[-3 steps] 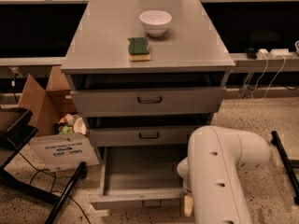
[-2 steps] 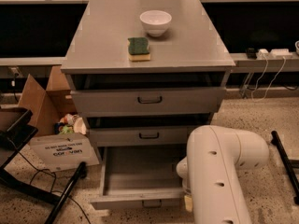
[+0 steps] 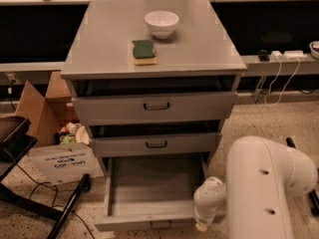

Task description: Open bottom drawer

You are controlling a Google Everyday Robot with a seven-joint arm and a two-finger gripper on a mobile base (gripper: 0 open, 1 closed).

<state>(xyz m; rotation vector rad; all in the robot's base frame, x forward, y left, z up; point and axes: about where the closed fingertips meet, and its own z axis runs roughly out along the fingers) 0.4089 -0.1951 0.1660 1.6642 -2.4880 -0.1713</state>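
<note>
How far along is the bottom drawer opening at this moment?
Done: the bottom drawer is pulled well out, its bare grey interior showing. In hand: the gripper sits low at the drawer's right front corner. Left: little, perhaps only backing the arm away.

The cabinet (image 3: 199, 49) has three grey drawers. One bottom drawer (image 3: 149, 183) stands pulled out just left of the gripper (image 3: 202, 225), one middle drawer (image 3: 119, 146) sits above and beyond the gripper, and one top drawer (image 3: 109, 108) is higher still. Each front carries one dark handle (image 3: 156, 105), three in all. On the cabinet top, well beyond the gripper, are one white bowl (image 3: 161, 23) and one green-and-yellow sponge (image 3: 143, 52). One open cardboard box (image 3: 40, 108) stands far to the gripper's left. One white arm (image 3: 264, 188) shows, its one gripper low at the bottom drawer's front right corner.
</note>
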